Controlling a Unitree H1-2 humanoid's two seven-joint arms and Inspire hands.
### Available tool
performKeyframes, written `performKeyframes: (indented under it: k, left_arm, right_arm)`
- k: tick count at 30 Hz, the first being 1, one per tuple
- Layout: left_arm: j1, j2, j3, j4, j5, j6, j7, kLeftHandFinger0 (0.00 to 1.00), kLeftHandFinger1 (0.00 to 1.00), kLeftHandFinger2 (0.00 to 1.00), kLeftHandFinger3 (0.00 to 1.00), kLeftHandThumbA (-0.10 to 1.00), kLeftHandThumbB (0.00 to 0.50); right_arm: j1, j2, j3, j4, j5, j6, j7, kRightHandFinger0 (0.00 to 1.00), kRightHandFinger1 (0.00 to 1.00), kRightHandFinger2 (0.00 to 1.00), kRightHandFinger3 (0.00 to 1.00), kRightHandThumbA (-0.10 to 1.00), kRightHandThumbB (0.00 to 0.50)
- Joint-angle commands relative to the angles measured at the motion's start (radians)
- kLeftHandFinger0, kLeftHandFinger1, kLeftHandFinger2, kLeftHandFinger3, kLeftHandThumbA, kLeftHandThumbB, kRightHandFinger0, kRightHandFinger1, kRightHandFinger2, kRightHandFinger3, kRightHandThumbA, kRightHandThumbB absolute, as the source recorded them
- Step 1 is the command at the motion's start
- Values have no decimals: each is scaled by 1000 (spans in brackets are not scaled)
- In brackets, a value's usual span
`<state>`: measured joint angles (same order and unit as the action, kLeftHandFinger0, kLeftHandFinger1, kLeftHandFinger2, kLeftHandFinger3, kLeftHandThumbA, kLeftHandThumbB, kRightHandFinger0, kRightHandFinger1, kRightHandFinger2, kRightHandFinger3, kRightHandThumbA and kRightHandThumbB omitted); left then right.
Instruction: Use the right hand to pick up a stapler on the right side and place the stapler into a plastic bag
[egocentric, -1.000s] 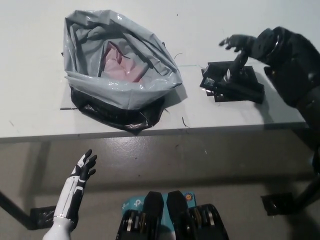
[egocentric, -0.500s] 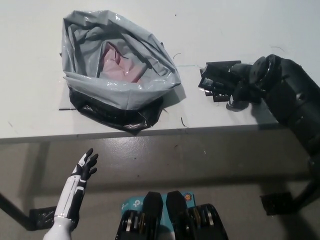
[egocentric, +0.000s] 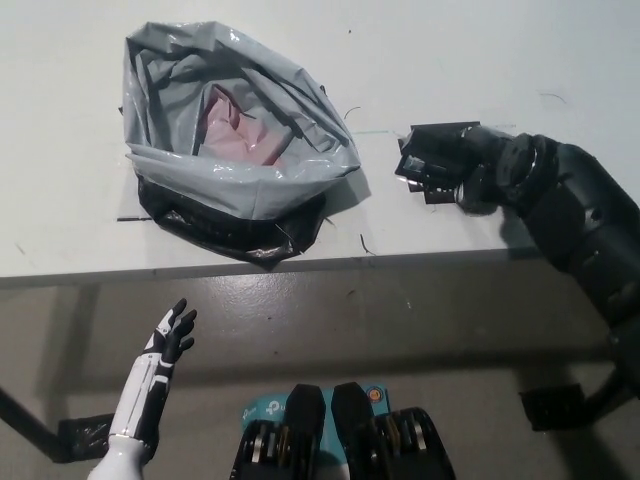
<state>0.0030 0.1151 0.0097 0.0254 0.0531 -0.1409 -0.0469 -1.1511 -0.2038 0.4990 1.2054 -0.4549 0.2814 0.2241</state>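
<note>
At the right of the desk (egocentric: 70, 220), the right hand (egocentric: 480, 172) lies over the stapler (egocentric: 428, 158); I cannot tell whether its fingers grip it. The left hand (egocentric: 170, 335) hovers near left, fingers spread.

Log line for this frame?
phase: grasp; right hand: on stapler, grip unclear; stapler: on table; plastic bag: open; left hand: open, off table
</note>
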Motion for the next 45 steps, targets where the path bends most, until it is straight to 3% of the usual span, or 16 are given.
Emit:
performKeyframes:
  k: [1,4,8,13,17,19,20,22,23,25,31,35,38,43,44,45]
  left_arm:
    - [-6,3,-6,-34,10,-30,1,965,1000,1000,1000,992,491]
    - [-8,3,-7,-35,7,-24,-2,964,1000,1000,1000,957,496]
    - [-11,2,-10,-35,16,-23,1,957,1000,1000,1000,946,480]
    - [-17,6,-11,-29,14,-30,-3,926,1000,1000,1000,929,464]
    - [-20,6,-11,-28,6,-28,-8,893,1000,976,1000,918,458]
    - [-19,6,-11,-27,6,-28,-7,875,987,963,1000,923,458]
    - [-19,5,-10,-25,5,-28,-6,855,976,956,1000,920,457]
    - [-19,6,-10,-22,4,-31,-7,843,972,955,1000,921,459]
    - [-18,5,-10,-21,0,-32,-9,837,966,950,1000,914,460]
    - [-19,5,-10,-19,-1,-32,-9,834,959,947,1000,924,469]
    - [-15,3,-11,-17,3,-33,-6,824,947,940,1000,929,474]
    - [-8,6,-11,-24,0,-35,-10,823,955,954,1000,956,488]
    - [-5,5,-12,-24,-4,-41,-12,835,967,969,1000,968,500]
    - [2,2,-16,-14,3,-67,-9,932,1000,1000,1000,1000,500]
    - [4,1,-17,-14,0,-67,-10,972,1000,1000,1000,1000,500]
    - [8,0,-17,-16,-4,-68,-12,1000,1000,1000,1000,1000,500]
  right_arm:
    - [19,5,-112,-4,37,-191,-386,0,150,390,425,265,186]
    - [20,4,-142,-9,53,-221,-397,19,271,577,591,231,178]
    - [18,1,-173,1,63,-254,-404,0,266,570,518,208,185]
    - [17,1,-211,10,73,-270,-401,0,372,710,568,226,189]
    - [11,11,-371,5,210,-263,-360,0,416,715,448,191,225]
    - [-9,19,-468,7,292,-213,-313,66,474,724,532,229,214]
    - [-21,26,-575,12,399,-211,-276,39,468,732,575,122,237]
    - [-33,34,-671,15,482,-198,-253,5,438,727,589,76,235]
    - [-47,43,-758,11,559,-165,-248,0,375,692,706,-16,255]
    - [-65,54,-844,-10,618,-123,-251,0,309,678,910,7,234]
    - [-104,73,-979,-41,693,-53,-237,0,164,608,629,3,227]
    - [-132,112,-969,-122,670,-31,-229,0,90,538,709,-25,201]
    - [-153,145,-981,-196,682,38,-224,0,95,546,845,-53,205]
    - [-169,197,-933,-313,664,101,-192,0,146,570,697,-15,201]
    - [-172,206,-922,-332,661,109,-189,0,142,557,686,-3,210]
    - [-174,218,-902,-356,657,111,-181,0,124,520,772,-15,213]
